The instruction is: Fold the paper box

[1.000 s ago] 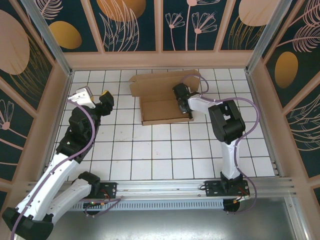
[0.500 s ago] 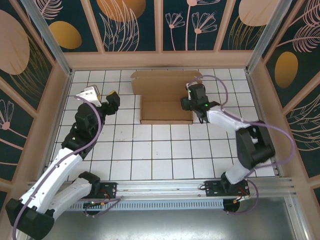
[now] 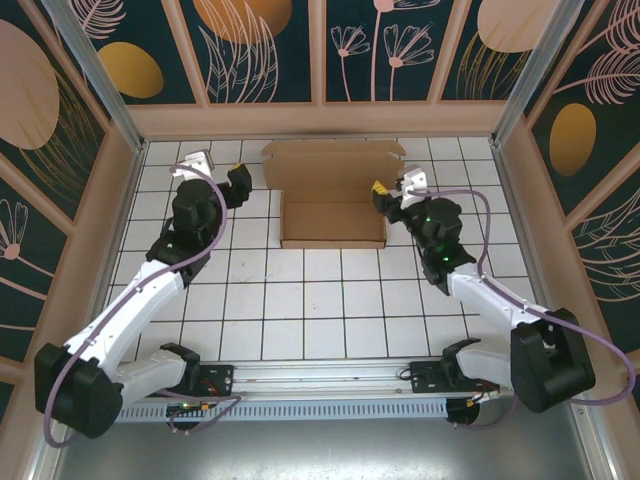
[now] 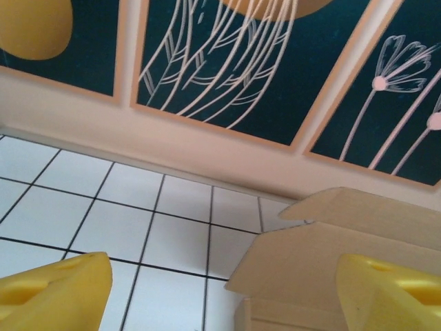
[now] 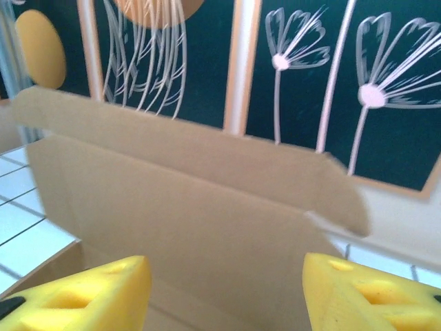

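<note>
**Logging box position and claw state**

The paper box (image 3: 333, 218) is seen lying on the white tiled table (image 3: 330, 300). It is formed as a shallow tray, open side up. Its lid flap (image 3: 333, 163) is raised along the tray's far edge, with a small rounded tab at each end. No object is seen inside the tray.

The left gripper (image 3: 242, 181) is held just off the box's left end, near the left tab of the lid flap and apart from the cardboard. In the left wrist view its yellow fingers (image 4: 58, 293) are spread wide around the left gripper (image 4: 220, 300). Nothing is clasped between them. The box (image 4: 324, 258) is seen ahead and to the right of the gap, in front of the painted wall panels (image 4: 227, 62).

The right gripper (image 3: 388, 195) is held at the box's right end, well above the right wall of the tray. It does not touch the cardboard. In the right wrist view the right gripper (image 5: 227, 293) is released: its yellow fingers (image 5: 86, 296) are parted and nothing is pinched. The box (image 5: 186, 221) is seen beyond the gap with its lid flap (image 5: 207, 162) standing up. That view is somewhat blurred.
</note>
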